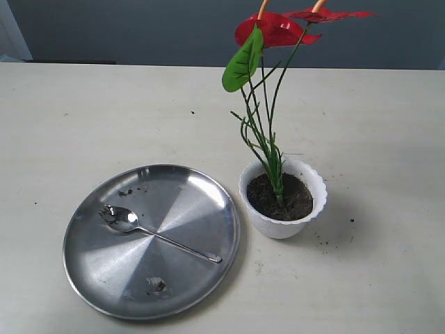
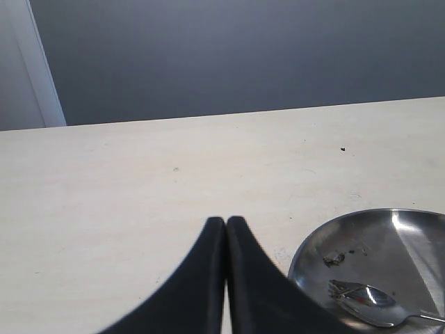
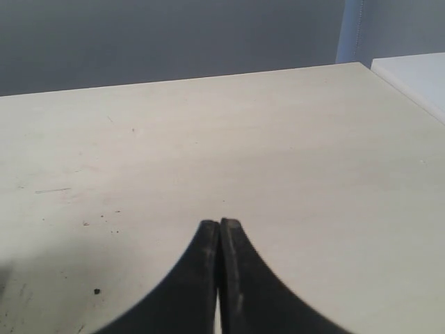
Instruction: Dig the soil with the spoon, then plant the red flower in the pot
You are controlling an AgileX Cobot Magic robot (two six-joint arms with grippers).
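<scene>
The red flower [image 1: 278, 29] stands upright with its stems in the dark soil [image 1: 280, 197] inside the white scalloped pot [image 1: 283, 224]. The silver spoon [image 1: 156, 232] lies on the steel plate [image 1: 104, 264], its bowl dirty with soil; the left wrist view shows the spoon [image 2: 368, 304] too. Neither gripper appears in the exterior view. My left gripper [image 2: 226, 221] is shut and empty over bare table beside the plate [image 2: 410, 236]. My right gripper [image 3: 220, 224] is shut and empty over bare table.
Small soil crumbs lie on the plate [image 1: 156, 284] and on the table to the right of the pot [image 1: 323, 240]. A white surface [image 3: 414, 73] borders the table's edge in the right wrist view.
</scene>
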